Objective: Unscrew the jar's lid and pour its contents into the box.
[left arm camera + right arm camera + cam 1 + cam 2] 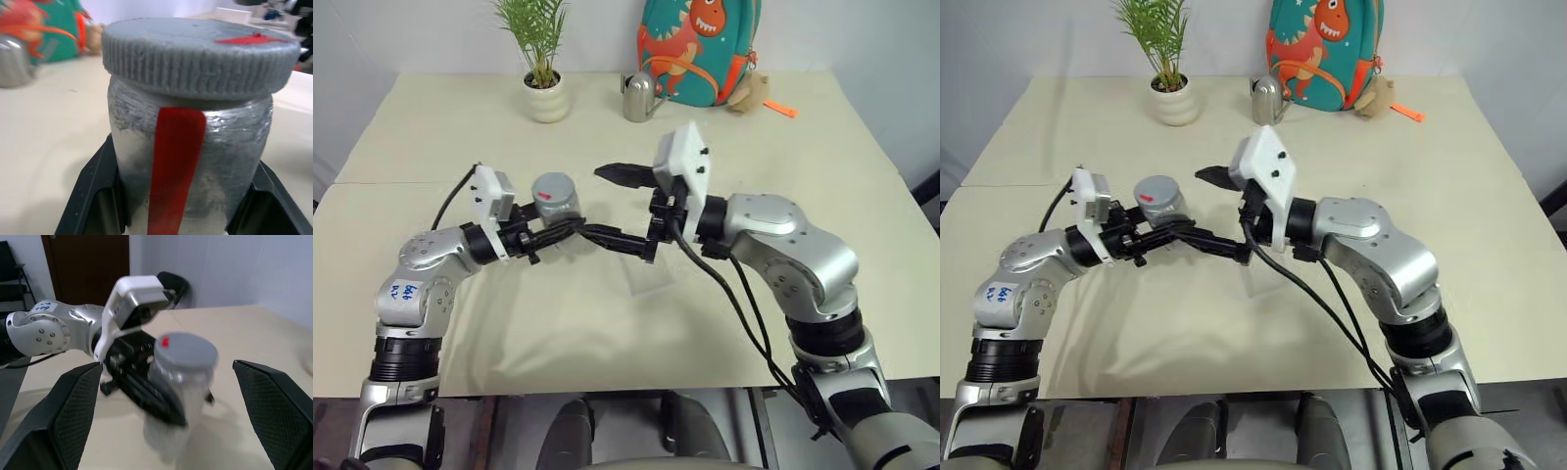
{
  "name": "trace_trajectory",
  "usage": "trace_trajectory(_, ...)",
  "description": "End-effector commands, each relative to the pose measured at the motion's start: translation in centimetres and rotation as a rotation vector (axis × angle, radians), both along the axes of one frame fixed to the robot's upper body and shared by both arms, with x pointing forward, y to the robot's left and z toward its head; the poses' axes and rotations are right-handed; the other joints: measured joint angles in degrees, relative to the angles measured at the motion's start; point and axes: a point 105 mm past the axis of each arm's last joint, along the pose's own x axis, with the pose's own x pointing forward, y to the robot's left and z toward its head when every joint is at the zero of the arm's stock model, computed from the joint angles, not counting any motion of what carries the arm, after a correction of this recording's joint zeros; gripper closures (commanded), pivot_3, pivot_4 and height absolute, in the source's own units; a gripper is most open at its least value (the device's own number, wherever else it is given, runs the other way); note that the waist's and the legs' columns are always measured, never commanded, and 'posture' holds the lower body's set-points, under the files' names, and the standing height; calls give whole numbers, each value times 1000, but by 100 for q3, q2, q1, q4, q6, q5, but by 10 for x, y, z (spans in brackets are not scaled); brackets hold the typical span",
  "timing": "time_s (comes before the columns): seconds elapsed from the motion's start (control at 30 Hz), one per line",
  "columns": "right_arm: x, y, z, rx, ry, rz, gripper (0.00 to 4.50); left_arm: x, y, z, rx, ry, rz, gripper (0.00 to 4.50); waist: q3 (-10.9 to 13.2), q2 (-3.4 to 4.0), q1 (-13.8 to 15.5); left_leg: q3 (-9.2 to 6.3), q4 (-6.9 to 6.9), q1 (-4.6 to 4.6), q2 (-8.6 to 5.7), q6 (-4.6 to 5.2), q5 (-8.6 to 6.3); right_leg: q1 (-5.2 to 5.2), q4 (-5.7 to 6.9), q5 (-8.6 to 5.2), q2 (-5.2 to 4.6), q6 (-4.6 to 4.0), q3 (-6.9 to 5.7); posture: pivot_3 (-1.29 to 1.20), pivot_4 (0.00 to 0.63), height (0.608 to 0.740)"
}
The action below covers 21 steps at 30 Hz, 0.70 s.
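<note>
The broad cream-coloured tabletop (783, 176) carries everything here, and along its far edge stand a white plant pot with a green palm (546, 96), a shiny steel spouted pitcher (639, 97) and a teal dinosaur backpack (697, 49), all well apart from the work.

The shallow square clear plastic box (646, 279) lies on the tabletop under the two grippers, hard to make out because it is transparent and partly hidden by them. A pour aimed badly could miss its low rim and scatter the contents over the tabletop.

The right gripper (168, 396) faces the jar from the side with its black fingers spread wide, one on each side of the lid without touching it. If it closes off-centre or too low, it may catch the jar's body rather than the lid, and the twist would turn the whole jar.

The left gripper (183, 215) has its fingers clamped on the lower body of the small silvery-grey cylindrical jar with the red stripe (190, 161), held upright above the tabletop. That low grip on a smooth wall could let the jar spin or tip under torque.

The round ribbed grey lid (195, 58) sits closed on the jar.
</note>
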Motion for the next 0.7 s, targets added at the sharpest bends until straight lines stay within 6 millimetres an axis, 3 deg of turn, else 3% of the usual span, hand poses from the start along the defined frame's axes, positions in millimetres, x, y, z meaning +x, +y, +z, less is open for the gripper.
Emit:
trace_trajectory(0.03,9,12,10,6,-32,-36,0,-7,-17,13,-10,-56,-63,2587,0,0,-6,0,4,-12,0,-2,1,-11,3,0,0,0,0,0,150,740)
trace_trajectory(0.23,23,19,8,4,-13,-54,0,-7,-24,8,-21,-66,-61,2587,0,0,-10,1,7,-15,0,-2,1,-15,7,0,2,0,1,0,150,740)
trace_trajectory(0.43,18,19,-1,-1,37,-25,0,-9,-25,11,-35,-79,-56,2587,0,0,-8,1,6,-16,0,-2,1,-15,6,1,2,1,1,0,150,740)
trace_trajectory(0.53,16,17,0,20,48,-16,639,-10,-24,10,-35,-82,-56,2587,0,0,-8,1,7,-16,0,-2,1,-15,6,1,2,1,1,0,150,740)
trace_trajectory(0.67,15,16,3,54,65,-11,1886,-10,-22,10,-34,-90,-60,2587,0,0,-12,1,9,-16,0,-2,1,-15,10,1,2,1,1,0,150,740)
trace_trajectory(0.7,14,16,4,58,65,-9,1873,-10,-22,10,-34,-94,-62,2587,0,0,-14,1,9,-15,0,-2,1,-15,11,1,2,1,1,0,150,740)
